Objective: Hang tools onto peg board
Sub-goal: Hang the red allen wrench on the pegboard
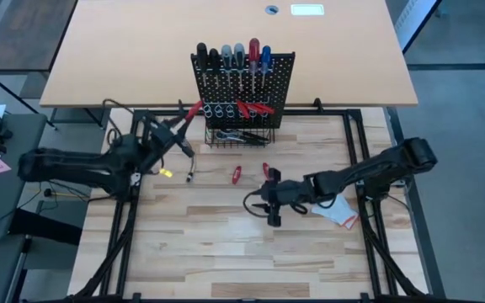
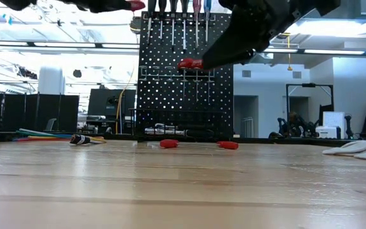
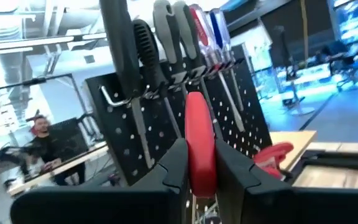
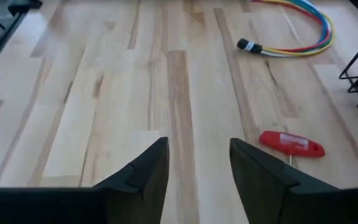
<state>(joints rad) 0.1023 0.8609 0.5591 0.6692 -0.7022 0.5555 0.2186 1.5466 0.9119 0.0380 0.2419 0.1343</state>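
1. Black left gripper (image 1: 194, 110), centre-left of the high view, is clenched on a red-handled tool (image 3: 199, 149); in the left wrist view the handle stands upright between the fingers (image 3: 174, 167), close before the peg board (image 1: 244, 91).
2. Coloured wires (image 4: 303, 28) lie on the table (image 1: 226, 252), left of the board's basket (image 1: 241, 136).
3. Peg board, upper centre, carries a row of screwdrivers (image 1: 232, 57) on top and red T-handled tools lower down.
4. Two small red tools (image 1: 236, 173) (image 1: 266, 169) lie on the table before the basket.
5. Right gripper (image 1: 274, 218), centre-right, hangs above the table, fingers (image 4: 143, 171) apart, holding nothing.
6. White glove (image 1: 340, 212) lies right of it.
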